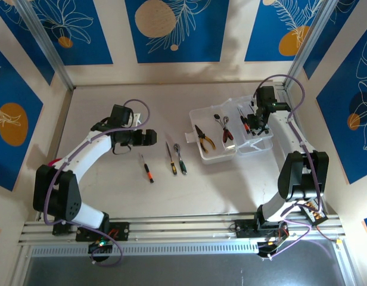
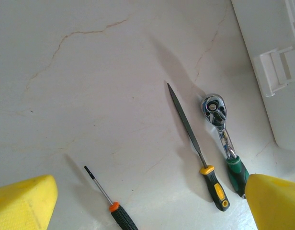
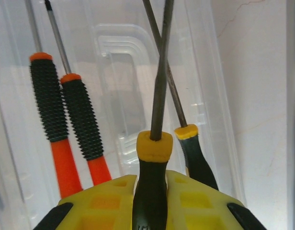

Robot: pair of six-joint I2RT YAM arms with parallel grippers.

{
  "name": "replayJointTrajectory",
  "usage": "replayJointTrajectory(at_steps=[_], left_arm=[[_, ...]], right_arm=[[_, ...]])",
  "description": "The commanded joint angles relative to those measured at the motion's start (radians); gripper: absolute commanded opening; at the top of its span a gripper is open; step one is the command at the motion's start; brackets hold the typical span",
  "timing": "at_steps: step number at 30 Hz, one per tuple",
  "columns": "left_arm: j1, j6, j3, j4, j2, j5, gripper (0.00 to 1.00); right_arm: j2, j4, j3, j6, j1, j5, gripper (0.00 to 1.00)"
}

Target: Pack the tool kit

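The clear plastic box (image 1: pixel 196 114) lies open at the right of the table. In it are yellow-handled pliers (image 1: pixel 204 137), two red-handled ratchets (image 1: pixel 226 128) and screwdrivers (image 1: pixel 244 123). My right gripper (image 1: pixel 258 122) hovers over the box (image 3: pixel 123 57), shut on a black-handled, yellow-collared file (image 3: pixel 154 146). Beside it lie two black-and-orange screwdrivers (image 3: pixel 48 100) and another yellow-collared tool (image 3: pixel 193 148). My left gripper (image 1: pixel 146 137) is open above the table. Below it (image 2: pixel 150 194) lie a black-and-orange screwdriver (image 2: pixel 114 213), a yellow-handled file (image 2: pixel 195 143) and a green-handled ratchet (image 2: pixel 221 127).
The three loose tools lie in a row mid-table (image 1: pixel 170 159), left of the box. The box's latch edge (image 2: pixel 277 72) reaches into the left wrist view at the right. Patterned walls close the table at the back and both sides.
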Motion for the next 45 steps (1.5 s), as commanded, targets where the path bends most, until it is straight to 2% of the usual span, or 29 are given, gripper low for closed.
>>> replayJointTrajectory(at_steps=[1,17,19,22,24,29,36,45], left_arm=[[0.005,0.011,-0.003,0.013,0.009,0.029,1.00],[0.005,0.012,-0.002,0.013,0.020,0.042,1.00],[0.004,0.016,-0.001,0.008,0.024,0.038,1.00],[0.004,0.023,0.002,-0.007,0.036,0.024,1.00],[0.000,0.030,0.005,-0.023,0.046,0.004,1.00],[-0.020,0.044,0.004,-0.053,0.067,-0.051,1.00],[-0.032,0.035,-0.009,-0.038,0.076,-0.061,1.00],[-0.040,0.018,-0.014,-0.016,0.099,-0.041,1.00]], right_arm=[[0.005,-0.024,0.028,-0.023,0.005,0.047,0.18],[-0.013,-0.069,0.063,-0.004,0.023,0.077,0.36],[-0.033,-0.084,0.078,0.010,0.034,0.069,0.49],[-0.066,-0.108,0.100,0.037,0.062,0.047,0.84],[-0.089,-0.120,0.106,0.059,0.086,0.020,0.98],[-0.140,-0.111,0.091,0.098,0.203,-0.120,0.99],[-0.144,-0.024,0.053,0.210,0.398,-0.248,0.99],[0.035,0.077,0.094,0.299,0.573,-0.304,0.89]])
